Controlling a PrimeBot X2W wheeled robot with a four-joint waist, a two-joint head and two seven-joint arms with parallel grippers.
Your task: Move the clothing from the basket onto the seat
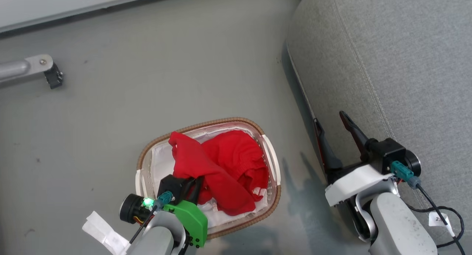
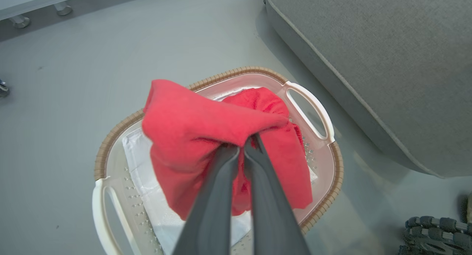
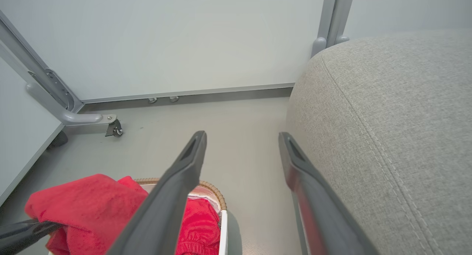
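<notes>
- The job has only just begun, I think: no red clothes [image 1: 221,170] lie on the part of the seat [image 1: 405,63] that shows.
- All the red clothes are in or over the basket [image 1: 228,121], which sits on the floor [image 1: 147,63].
- In the head view the seat is at about 2 o'clock from the basket, near it but not touching.
- The left gripper [image 2: 245,146] is squeezed tight on one red piece, with the cloth bunched at its tips.
- That piece hangs from the tips over the basket. In the left wrist view it spreads toward 10 o'clock, and more red cloth lies under it at 1 o'clock.
- The right gripper [image 1: 330,118] has its fingers wide apart and holds nothing. It sits by the seat's edge, at 3 o'clock from the basket.
- Left to do: carry the held piece to the seat, let go, then fetch the rest.
</notes>
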